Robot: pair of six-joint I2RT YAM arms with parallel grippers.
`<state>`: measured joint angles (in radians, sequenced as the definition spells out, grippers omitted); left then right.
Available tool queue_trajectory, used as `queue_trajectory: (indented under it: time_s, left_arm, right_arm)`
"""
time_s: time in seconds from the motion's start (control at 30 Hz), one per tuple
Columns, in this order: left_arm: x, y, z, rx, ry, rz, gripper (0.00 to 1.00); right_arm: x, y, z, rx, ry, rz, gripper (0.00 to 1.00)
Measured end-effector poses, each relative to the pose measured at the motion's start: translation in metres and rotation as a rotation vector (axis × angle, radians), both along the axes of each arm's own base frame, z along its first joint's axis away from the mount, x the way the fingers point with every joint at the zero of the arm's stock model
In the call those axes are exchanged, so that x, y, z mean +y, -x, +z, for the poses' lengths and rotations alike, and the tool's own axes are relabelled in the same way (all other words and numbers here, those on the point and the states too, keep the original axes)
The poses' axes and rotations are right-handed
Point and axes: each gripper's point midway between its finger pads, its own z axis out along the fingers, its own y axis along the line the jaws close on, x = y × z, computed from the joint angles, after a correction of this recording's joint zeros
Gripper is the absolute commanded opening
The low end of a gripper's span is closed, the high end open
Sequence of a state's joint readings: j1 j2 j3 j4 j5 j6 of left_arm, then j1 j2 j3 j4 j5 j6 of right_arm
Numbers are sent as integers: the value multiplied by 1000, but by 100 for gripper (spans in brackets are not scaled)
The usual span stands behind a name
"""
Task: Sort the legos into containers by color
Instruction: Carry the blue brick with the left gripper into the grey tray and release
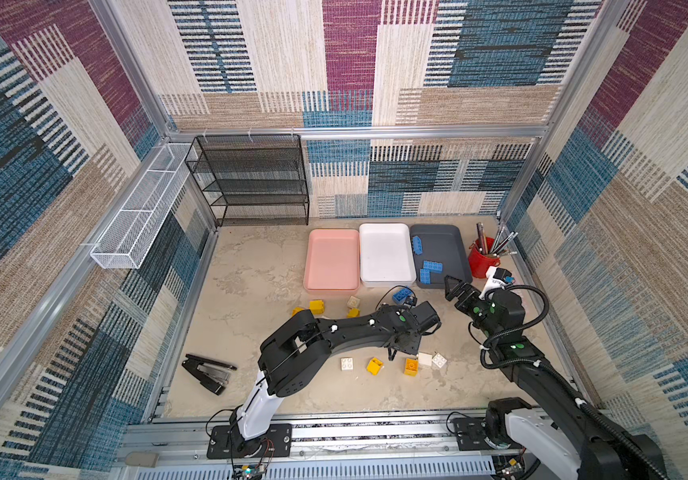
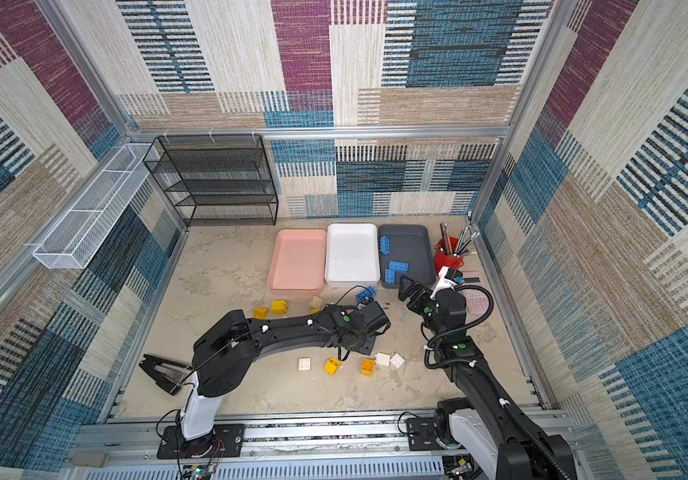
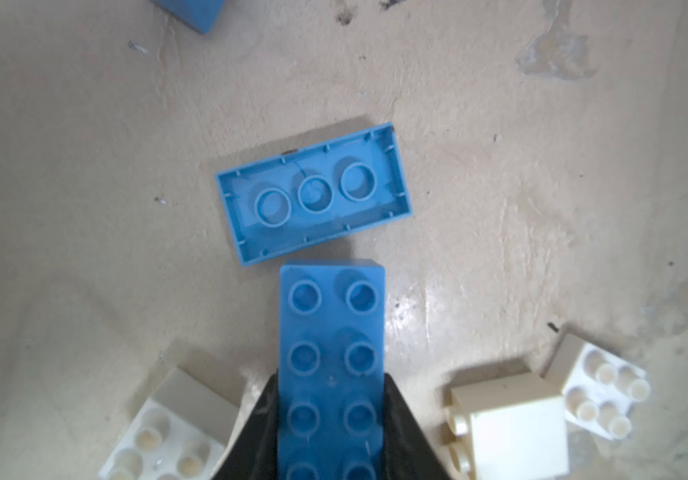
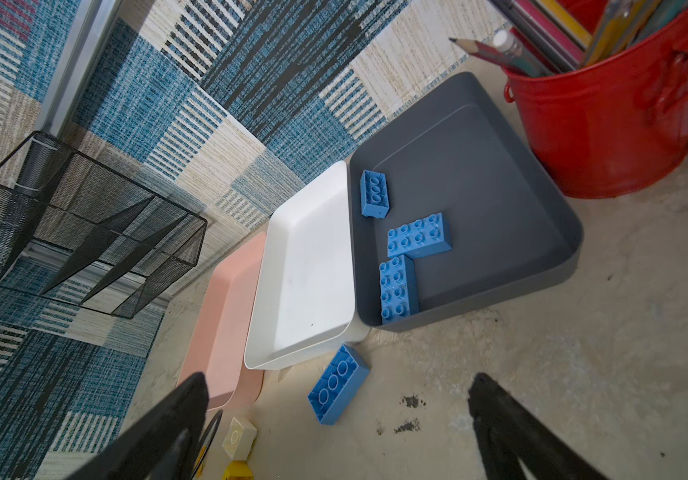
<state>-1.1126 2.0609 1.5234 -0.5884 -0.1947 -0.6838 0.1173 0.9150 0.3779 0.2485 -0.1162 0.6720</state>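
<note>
In the left wrist view my left gripper (image 3: 331, 376) is shut on a blue lego (image 3: 331, 332), studs up, its long sides against both jaws. Just beyond it lies an upside-down blue lego (image 3: 313, 193), with white legos (image 3: 167, 432) (image 3: 508, 424) on either side. In both top views the arm hides this grip. My right gripper (image 1: 454, 286) (image 4: 338, 380) hangs open and empty before the dark grey container (image 1: 442, 232), which holds three blue legos (image 1: 432, 266). The pink container (image 1: 331, 286) and the white container (image 1: 386, 282) hold nothing. Another blue lego (image 1: 402, 295) lies before the white one.
Yellow legos (image 1: 317, 306) (image 1: 374, 365) (image 1: 411, 367) and white legos (image 1: 347, 363) (image 1: 439, 360) are scattered on the table. A red pen cup (image 1: 482, 259) stands right of the grey tray, a pink calculator (image 2: 477, 299) near it. A black stapler (image 1: 209, 372) lies front left, a black mesh shelf (image 1: 250, 178) at the back.
</note>
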Motion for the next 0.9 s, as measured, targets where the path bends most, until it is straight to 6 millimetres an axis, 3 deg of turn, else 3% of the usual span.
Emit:
queue_trajectory:
  time_s: [0.33, 0.67, 0.9]
  left_arm:
    - [1, -11, 39, -42, 54, -34, 28]
    - [-3, -61, 90, -111, 135, -42, 28]
    - [-25, -94, 114, -152, 181, -97, 28]
  right_arm:
    - [6, 1, -4, 6, -9, 32, 99]
    - [10, 2, -2, -13, -17, 56, 99]
    - [10, 2, -4, -8, -17, 57, 99]
